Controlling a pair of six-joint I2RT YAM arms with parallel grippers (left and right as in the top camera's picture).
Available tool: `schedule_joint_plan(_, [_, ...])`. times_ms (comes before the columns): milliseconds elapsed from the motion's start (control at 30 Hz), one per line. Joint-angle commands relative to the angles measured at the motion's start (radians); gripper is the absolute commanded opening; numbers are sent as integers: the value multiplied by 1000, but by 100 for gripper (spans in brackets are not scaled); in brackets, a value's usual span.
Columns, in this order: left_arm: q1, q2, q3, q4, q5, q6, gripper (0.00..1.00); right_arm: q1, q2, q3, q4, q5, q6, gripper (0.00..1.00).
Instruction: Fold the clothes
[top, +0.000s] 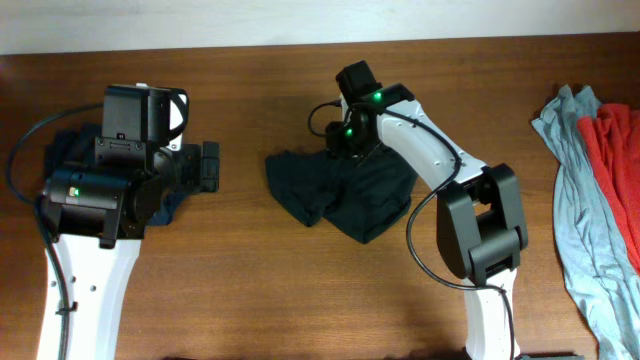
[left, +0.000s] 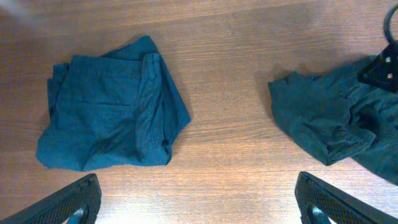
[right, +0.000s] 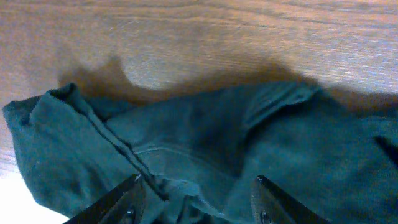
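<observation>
The black T-shirt lies crumpled at the middle of the wooden table. The right gripper hangs over its upper edge. In the right wrist view its jaws stand apart, with bunched cloth below and between them; whether they touch it is unclear. At the left of the frame, the left gripper hovers with jaws wide apart above bare wood, between the T-shirt and a folded dark garment. A grey-blue garment and a red garment lie heaped at the right edge.
</observation>
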Motion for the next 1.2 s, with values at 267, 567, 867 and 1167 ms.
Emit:
schedule_joint_plan(267, [-4, -1, 14, -2, 19, -13, 99, 27, 19, -56, -1, 70, 184, 56])
schedule_joint_plan(567, [-4, -1, 14, -22, 18, -13, 99, 11, -29, -58, 63, 66, 124, 4])
schedule_joint_plan(867, [-4, -1, 14, -23, 18, -13, 99, -50, -340, -13, -6, 101, -96, 4])
schedule_joint_plan(1167, [-4, 0, 14, -12, 130, -13, 99, -58, -604, -13, -47, 88, -319, 4])
